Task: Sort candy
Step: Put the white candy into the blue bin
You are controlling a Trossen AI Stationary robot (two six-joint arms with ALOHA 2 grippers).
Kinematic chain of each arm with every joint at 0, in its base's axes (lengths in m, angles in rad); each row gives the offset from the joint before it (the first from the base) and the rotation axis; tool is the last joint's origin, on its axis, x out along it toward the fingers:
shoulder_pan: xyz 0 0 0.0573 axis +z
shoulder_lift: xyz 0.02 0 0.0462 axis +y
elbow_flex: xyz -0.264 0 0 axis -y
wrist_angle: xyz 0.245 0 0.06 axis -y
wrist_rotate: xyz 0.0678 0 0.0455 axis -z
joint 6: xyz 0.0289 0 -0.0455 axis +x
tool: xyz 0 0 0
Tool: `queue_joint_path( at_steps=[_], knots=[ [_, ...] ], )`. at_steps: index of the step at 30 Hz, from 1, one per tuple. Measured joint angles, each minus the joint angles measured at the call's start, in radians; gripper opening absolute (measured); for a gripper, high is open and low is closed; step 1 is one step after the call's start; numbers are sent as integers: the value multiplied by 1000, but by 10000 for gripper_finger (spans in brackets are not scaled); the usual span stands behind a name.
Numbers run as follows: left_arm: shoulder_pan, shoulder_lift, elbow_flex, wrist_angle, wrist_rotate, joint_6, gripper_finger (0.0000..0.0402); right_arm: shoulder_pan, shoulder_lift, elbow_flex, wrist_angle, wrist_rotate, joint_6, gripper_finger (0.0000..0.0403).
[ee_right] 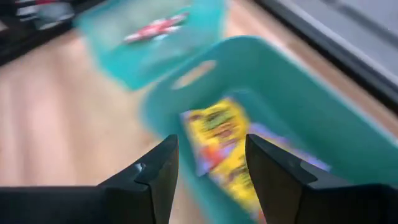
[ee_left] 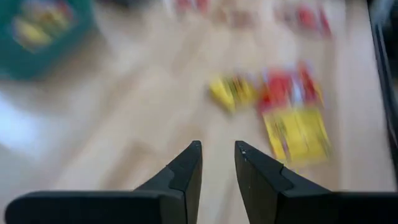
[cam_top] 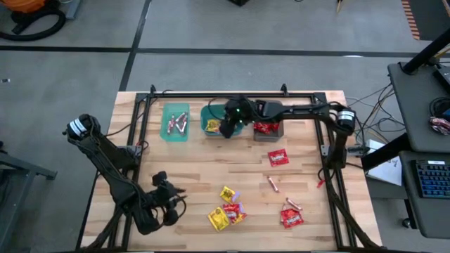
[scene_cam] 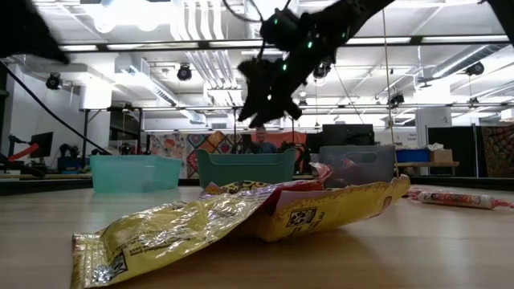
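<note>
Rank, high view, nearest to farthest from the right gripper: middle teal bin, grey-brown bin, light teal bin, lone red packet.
1. Middle teal plastic bin: directly beneath the right gripper.
2. Grey-brown bin: just right of it.
3. Red packet lying alone right-front and the light teal bin on the left: the bin is nearer.

Floor: grey concrete [cam_top: 211,28], crossed by dark seam lines.
Table: pale wood planks [cam_top: 211,176], edged by a black metal frame [cam_top: 232,95].
Right side: dark desk [cam_top: 415,98] carrying a keyboard [cam_top: 432,179]; loose cables [cam_top: 376,116] beside it.
Upper left corner: orange vacuum [cam_top: 28,5] with black hose.
Ceiling: white ducts [scene_cam: 201,48], strip lights [scene_cam: 450,50].
Back wall: colourful patterned panels [scene_cam: 189,144].
</note>
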Motion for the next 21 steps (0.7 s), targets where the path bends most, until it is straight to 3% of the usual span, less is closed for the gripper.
queue_joint_path(
  at_steps=[6,11,14,21],
  knots=[
    [-4,35,0,-3,399,156,100,105,-94,0,-77,-73,-51,171],
    [-9,120,0,-17,617,229,133,220,-152,0,-165,-75,-53,166],
    [-10,166,0,-23,695,269,150,284,-182,0,-206,-66,-53,166],
    [-8,243,0,-37,685,315,153,400,-203,0,-225,-43,-50,166]
  ],
)
